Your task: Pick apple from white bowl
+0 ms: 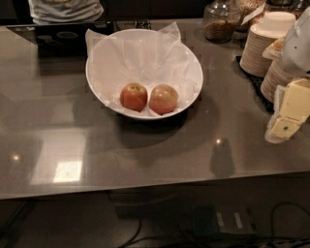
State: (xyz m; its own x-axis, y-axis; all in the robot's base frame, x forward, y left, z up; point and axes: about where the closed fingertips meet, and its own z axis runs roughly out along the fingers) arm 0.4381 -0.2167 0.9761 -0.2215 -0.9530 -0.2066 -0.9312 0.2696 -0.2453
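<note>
The white bowl [104,51] sits at the middle of the grey counter, lined with crinkled white paper. Two apples lie side by side near its front rim. The paler pinkish-red apple [163,99] with yellow-green patches is on the right. A deeper red-orange apple [133,96] is on the left and touches it or nearly so. My gripper [286,118], cream and white, hangs at the right edge of the view, well to the right of the bowl and above the counter. It holds nothing that I can see.
Stacks of beige paper plates [261,46] stand at the back right on a dark mat. A glass jar [220,20] stands to the back right of the bowl. A person's torso [65,9] is at the far side. The counter's front edge [145,190] runs across below; cables lie beneath.
</note>
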